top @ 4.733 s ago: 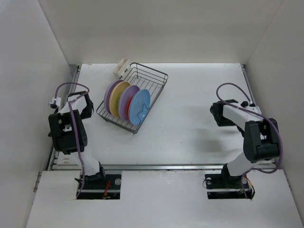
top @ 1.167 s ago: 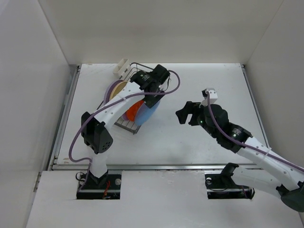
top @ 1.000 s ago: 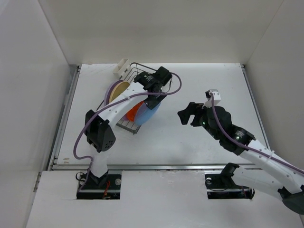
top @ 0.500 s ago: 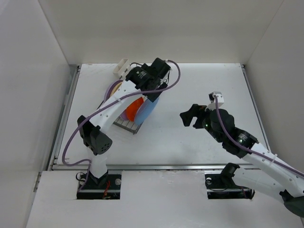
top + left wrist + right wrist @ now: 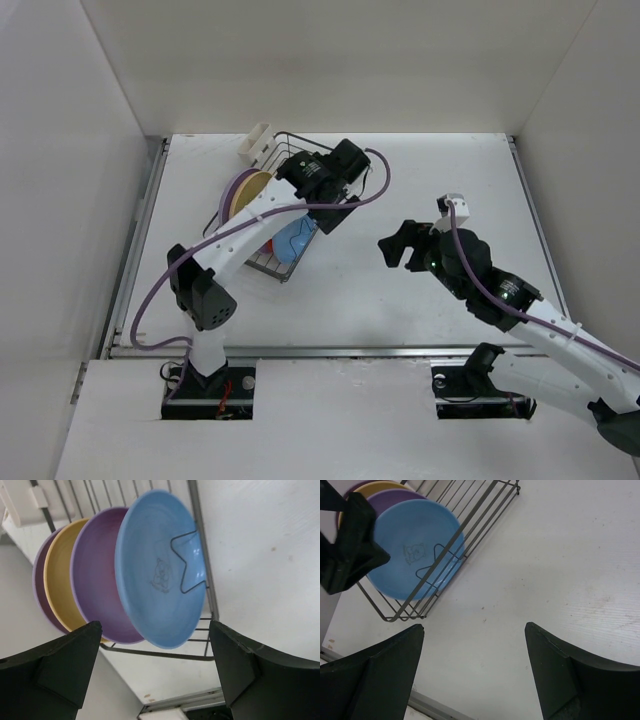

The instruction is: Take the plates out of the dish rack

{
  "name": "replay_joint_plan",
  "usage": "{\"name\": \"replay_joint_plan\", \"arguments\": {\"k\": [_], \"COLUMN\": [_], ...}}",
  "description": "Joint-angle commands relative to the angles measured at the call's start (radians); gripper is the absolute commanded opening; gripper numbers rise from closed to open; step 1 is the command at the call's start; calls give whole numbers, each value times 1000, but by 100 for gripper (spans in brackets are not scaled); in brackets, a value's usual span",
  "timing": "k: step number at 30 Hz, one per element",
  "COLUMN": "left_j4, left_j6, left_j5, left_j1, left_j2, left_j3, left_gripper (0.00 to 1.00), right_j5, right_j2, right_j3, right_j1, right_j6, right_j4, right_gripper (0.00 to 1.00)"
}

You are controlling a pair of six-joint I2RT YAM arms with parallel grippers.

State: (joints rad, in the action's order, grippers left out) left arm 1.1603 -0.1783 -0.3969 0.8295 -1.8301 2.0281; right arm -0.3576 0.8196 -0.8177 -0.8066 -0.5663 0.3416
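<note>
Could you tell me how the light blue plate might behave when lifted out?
The light blue plate looks rigid and thin, probably light. Its smooth face may slip between jaws. Standing on edge among the wires of the dish rack, it might snag.

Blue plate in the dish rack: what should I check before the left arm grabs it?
1. Left gripper open: ok, jaws wide, nothing held.
2. Blue plate lined up between its fingers: ok in the left wrist view; depth cannot tell.
3. Plate free of the wire loop of the dish rack: not ok, the loop crosses its face.
4. Lavender plate behind it apart: cannot tell.
5. Right gripper open, off the rack: ok.
</note>
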Motion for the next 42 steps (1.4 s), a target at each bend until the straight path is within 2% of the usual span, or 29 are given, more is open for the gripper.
{"name": "replay_joint_plan", "arguments": {"k": [1, 4, 10, 14, 21, 23, 24, 25, 28, 32, 38, 40, 42], "left_j4": [-46, -83, -99, -108, -108, -108, -108, -108, -108, -88, -56, -65, -65], "left_j6": [11, 2, 2, 2, 11, 11, 20, 20, 20, 20, 8, -12, -12], "left_j5": [-167, -253, -253, -244, -180, -165, -155, -155, -155, -206, -282, -301, -310], "left_j1": [0, 0, -10, -65, -101, -113, -113, -113, -113, -113, -113, -73, -41], "left_j2": [-31, -40, -70, -90, -112, -112, -112, -112, -69, -14, 89, 112, 130], "left_j3": [-61, -81, -91, -111, -138, -138, -138, -138, -138, -94, 24, 56, 76], "left_gripper": [88, 88, 88, 83, 66, 53, 37, 30, 13, 0, 0, 0, 0], "right_j5": [9, 9, 9, 9, -9, -9, -9, -9, -9, 0, 0, 9, 31], "right_j2": [-14, -23, -45, -54, -88, -99, -99, -99, -99, -90, -71, -50, -33], "right_j3": [-11, -1, 8, 17, 17, 26, 26, 26, 26, 17, -14, -23, -46], "right_j1": [-5, -5, -5, -5, -5, -5, -5, -5, -5, -5, -5, -5, -5], "right_j6": [-6, -15, -15, -15, -24, -24, -24, -24, -24, -24, -15, -1, 16], "right_j4": [2, 2, 11, 22, 40, 40, 40, 40, 40, 40, 40, 31, 16], "right_gripper": [87, 87, 87, 87, 87, 87, 87, 87, 87, 87, 87, 89, 100]}}
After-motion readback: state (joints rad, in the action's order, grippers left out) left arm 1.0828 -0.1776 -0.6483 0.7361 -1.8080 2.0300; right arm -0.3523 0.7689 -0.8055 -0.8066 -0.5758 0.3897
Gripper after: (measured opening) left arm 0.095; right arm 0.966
